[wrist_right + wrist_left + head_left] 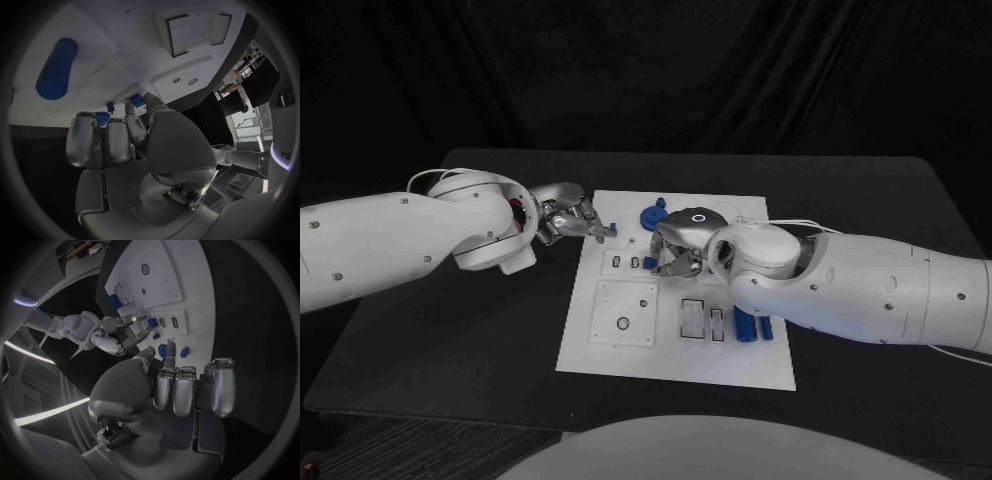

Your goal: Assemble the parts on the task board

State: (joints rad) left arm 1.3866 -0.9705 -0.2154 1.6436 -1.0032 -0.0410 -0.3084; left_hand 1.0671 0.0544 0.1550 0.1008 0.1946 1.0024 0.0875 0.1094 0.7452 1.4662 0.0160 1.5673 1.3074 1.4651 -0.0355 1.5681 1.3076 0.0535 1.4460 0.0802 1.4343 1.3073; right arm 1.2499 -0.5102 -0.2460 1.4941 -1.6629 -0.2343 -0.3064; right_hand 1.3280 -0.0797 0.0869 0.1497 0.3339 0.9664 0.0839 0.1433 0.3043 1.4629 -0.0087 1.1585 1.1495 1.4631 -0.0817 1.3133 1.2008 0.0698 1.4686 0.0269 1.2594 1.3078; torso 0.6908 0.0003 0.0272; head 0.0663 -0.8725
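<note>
The white task board (678, 345) lies in the middle of the black table. My left hand (571, 222) hovers at the board's far left edge. Its fingers (186, 386) are curled in with nothing in them, and its index fingertip reaches beside a blue part (163, 351) standing at the board's far end. My right hand (678, 246) is low over the far middle of the board and pinches a small blue part (136, 99) between thumb and a finger. A larger blue part (653, 213) stands just beyond it. Two blue cylinders (753, 326) lie at the board's near right.
A raised white square plate (626, 312) with a small hole sits on the board's near left, with slotted recesses (701, 320) beside it. Both white forearms (862, 285) lie low across the table's sides. Bare black table surrounds the board.
</note>
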